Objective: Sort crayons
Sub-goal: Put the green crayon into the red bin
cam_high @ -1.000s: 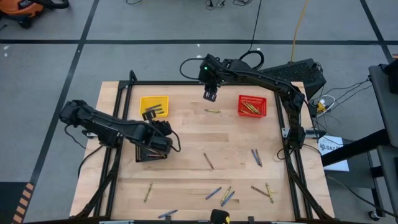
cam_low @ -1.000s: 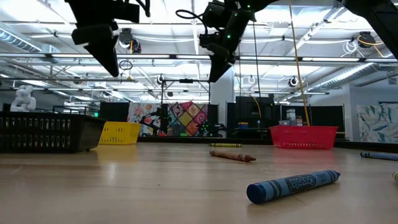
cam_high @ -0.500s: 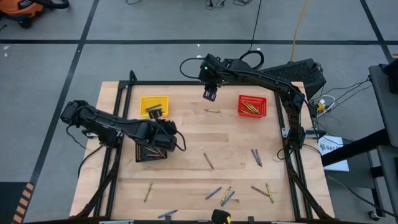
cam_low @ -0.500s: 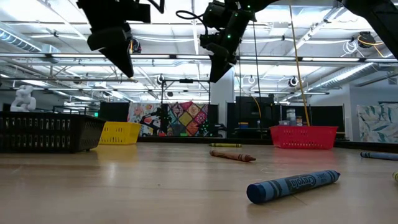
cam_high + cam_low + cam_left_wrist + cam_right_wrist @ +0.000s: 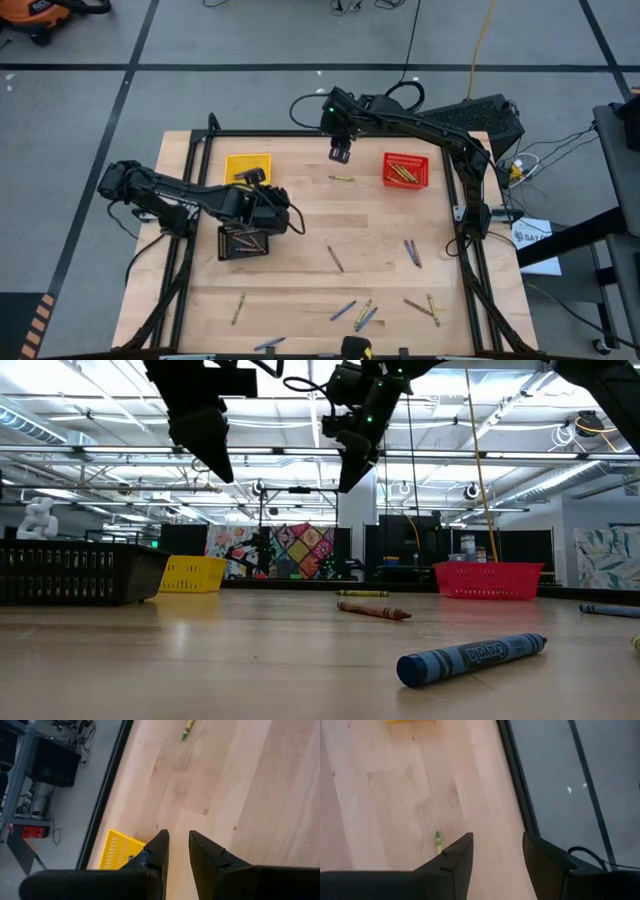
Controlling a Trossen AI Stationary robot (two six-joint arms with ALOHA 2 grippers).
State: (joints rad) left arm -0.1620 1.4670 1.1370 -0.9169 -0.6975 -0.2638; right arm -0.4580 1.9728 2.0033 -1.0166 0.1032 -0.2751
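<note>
**Wood-top sorting: both arms aloft, crayons waiting on the planks**

Wooden table point(image 5: 300, 215) is serving as the landmark. Over its left-centre, the left gripper point(image 5: 291, 222) is hanging above the boards beside the black mesh basket point(image 5: 243, 242); in its wrist view its two dark fingers point(image 5: 156, 851) are standing a narrow gap apart with nothing between them. The yellow mesh basket point(image 5: 247, 169) is sitting at the table's far left.

Toward the table's far middle, the right gripper point(image 5: 340, 152) is hovering, fingers point(image 5: 457, 857) spread and empty, just short of a thin yellow-green crayon point(image 5: 342, 178). The red mesh basket point(image 5: 404, 170) is lying to the right of that.

The remaining crayons point(image 5: 352, 312) are lying scattered over the table's middle and near edge, a brown one point(image 5: 335, 259) nearest the left gripper.

Doing this well likely means descending straight over one stick, lining the fingers across its length, closing at mid-barrel so it is not rolling away, and matching its colour to the right basket.
</note>
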